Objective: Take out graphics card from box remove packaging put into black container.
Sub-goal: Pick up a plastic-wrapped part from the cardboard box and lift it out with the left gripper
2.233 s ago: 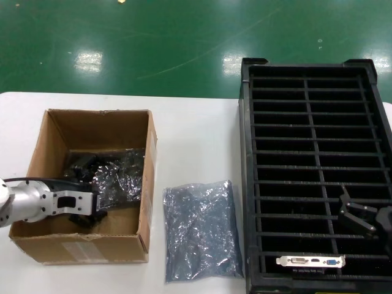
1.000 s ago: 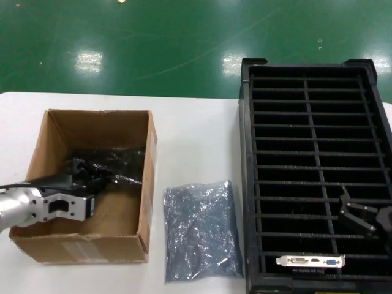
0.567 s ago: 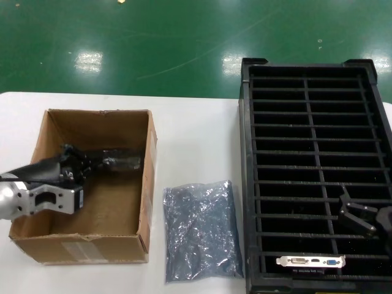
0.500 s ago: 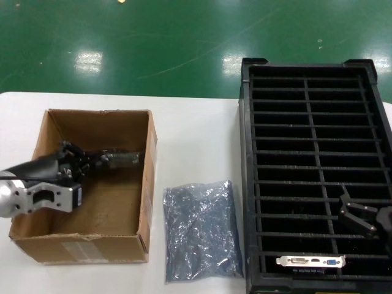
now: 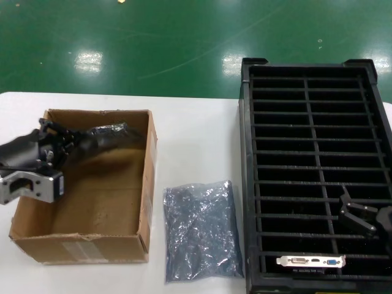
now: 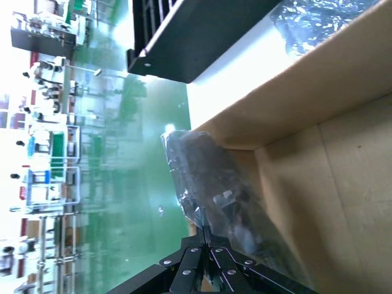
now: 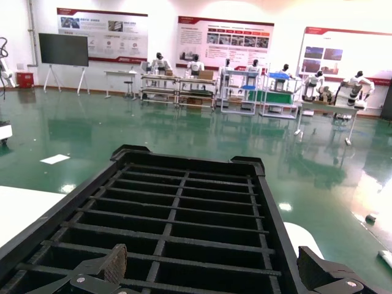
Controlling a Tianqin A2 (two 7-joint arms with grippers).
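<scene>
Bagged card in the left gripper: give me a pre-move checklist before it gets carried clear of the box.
1. Grip: the left gripper is shut on one end of the bagged card. Ok.
2. Lift height: the bagged card's free end hangs over the box opening near its far wall; whether it clears the rim, cannot tell.
3. Landing spot: an empty bag lies on the table between the box and the black container, with bare table beyond it. Ok.
4. Right gripper: open, over the black container's near slots. Ok.
5. Container space: one bare graphics card sits in the nearest slot; the other slots look empty. Ok.
</scene>
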